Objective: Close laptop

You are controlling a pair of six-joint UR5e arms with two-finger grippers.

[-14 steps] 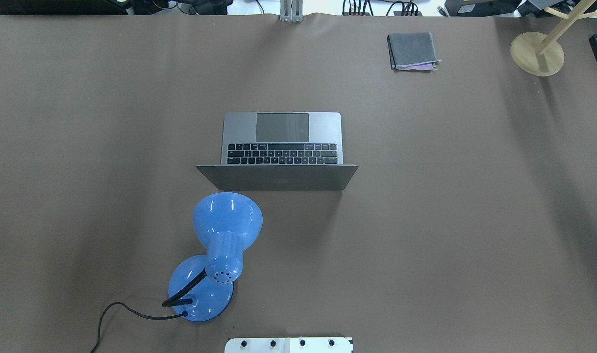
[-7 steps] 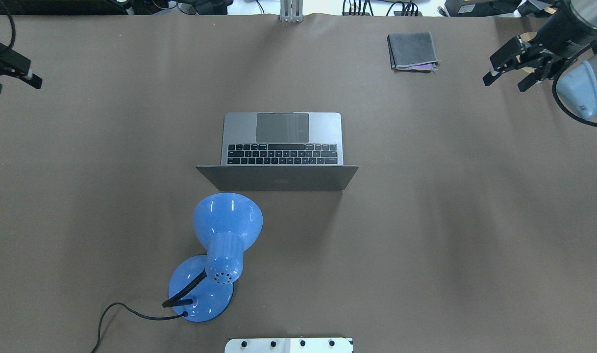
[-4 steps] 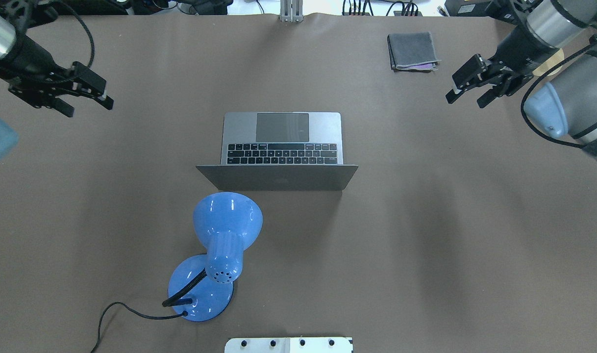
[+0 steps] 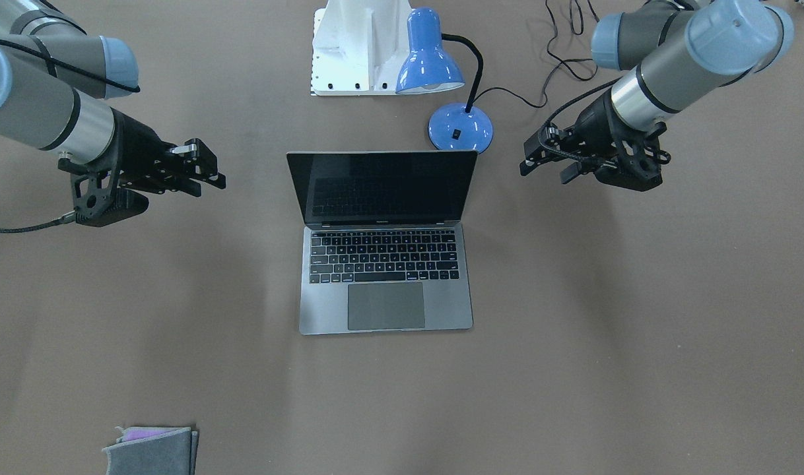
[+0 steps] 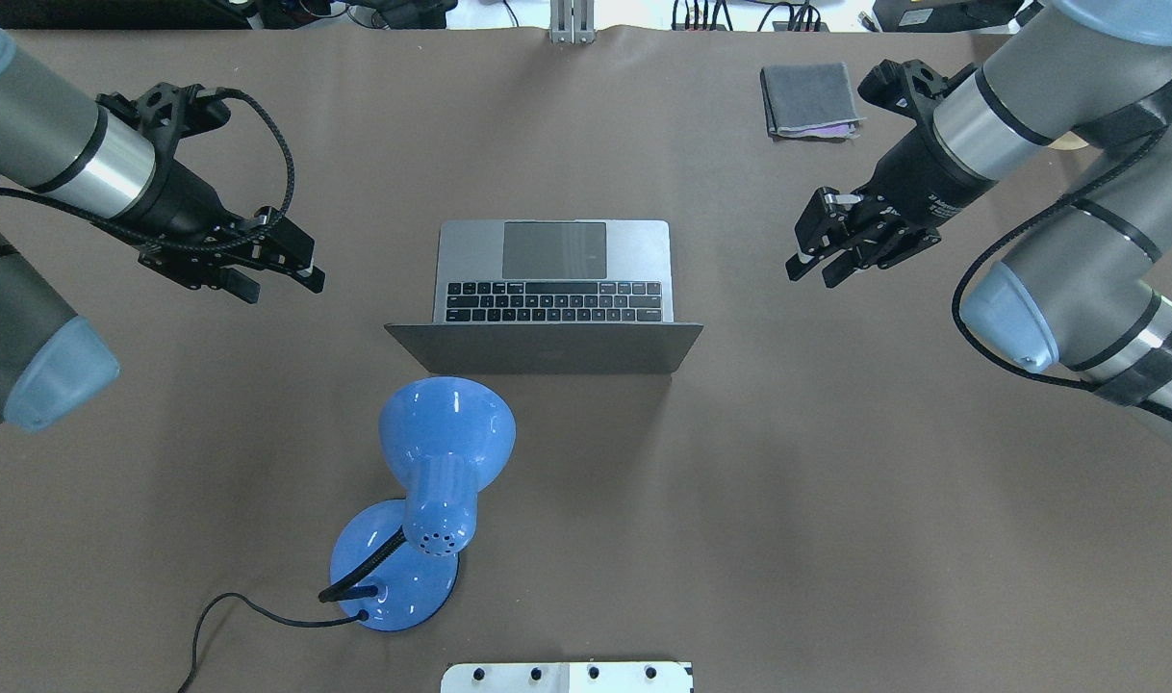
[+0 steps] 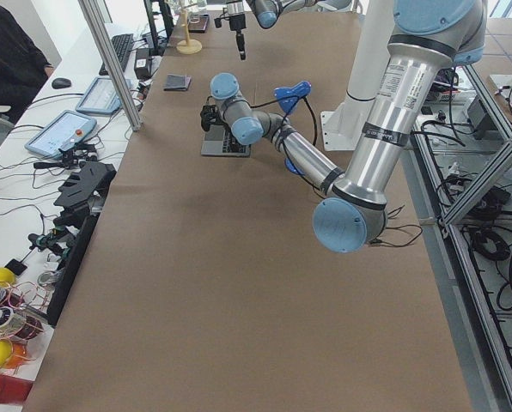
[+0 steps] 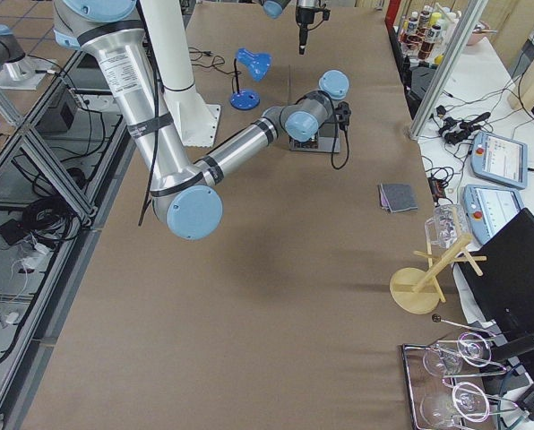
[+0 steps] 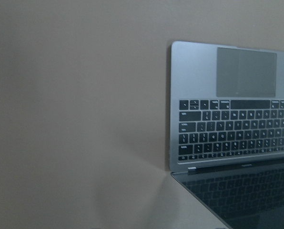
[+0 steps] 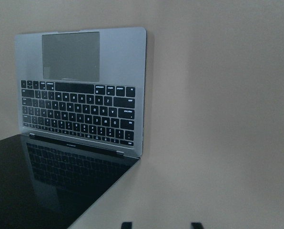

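Observation:
The space-grey laptop point(image 5: 554, 279) stands open at the table's middle, its lid upright and its dark screen facing away from me point(image 4: 382, 188). It also shows in the left wrist view point(image 8: 218, 124) and the right wrist view point(image 9: 85, 95). My left gripper point(image 5: 283, 286) hovers open and empty to the left of the laptop, apart from it; in the front-facing view it is on the right point(image 4: 544, 173). My right gripper point(image 5: 810, 277) hovers open and empty to the right of the laptop, apart from it point(image 4: 209, 185). Its fingertips point(image 9: 126, 224) show spread.
A blue desk lamp point(image 5: 432, 481) with a black cord stands just behind the lid on my left side, its shade close to the lid. A folded grey cloth point(image 5: 809, 99) lies far right. A wooden stand point(image 7: 424, 287) is at the right end. The white robot base point(image 5: 567, 677) is at the near edge.
Both arms have come in from the table's far corners toward the laptop's two sides. The laptop, lamp and cloth have not moved.

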